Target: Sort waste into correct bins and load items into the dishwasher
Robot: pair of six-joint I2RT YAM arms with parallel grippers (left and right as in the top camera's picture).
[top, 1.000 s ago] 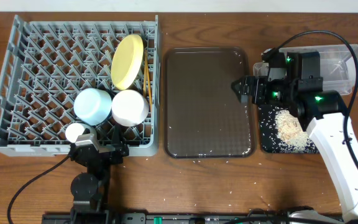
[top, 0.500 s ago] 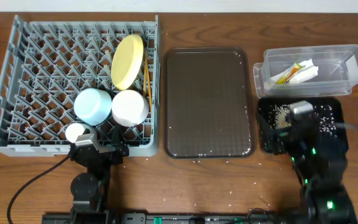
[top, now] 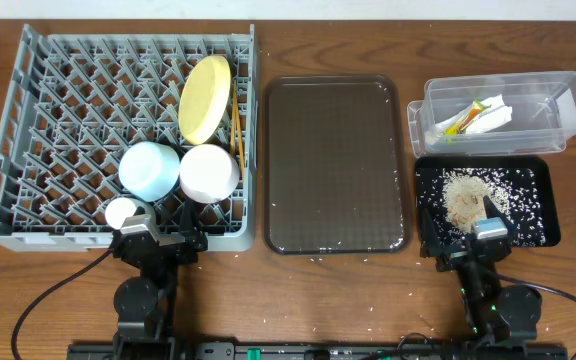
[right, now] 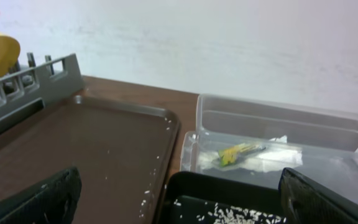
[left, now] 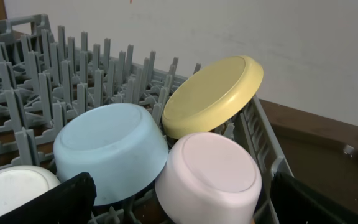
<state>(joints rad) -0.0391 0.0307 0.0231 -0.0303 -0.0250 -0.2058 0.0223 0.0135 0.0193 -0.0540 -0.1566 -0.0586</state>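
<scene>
The grey dish rack holds the yellow plate on edge, the upturned light blue bowl, the upturned white bowl and the chopsticks. The left wrist view shows the plate, blue bowl and white bowl. The clear tub holds the napkin and snack wrapper. The black tray holds the rice scraps. My left gripper is open and empty at the rack's front edge. My right gripper is open and empty at the black tray's front edge.
The dark brown serving tray lies between the rack and the bins, with a few rice grains on it. A small white round dish sits in the rack's front middle. Loose grains dot the table near the front edge.
My right arm has pulled back from over the clear tub and black tray to the table's front edge, uncovering both bins. The left arm has not moved.
</scene>
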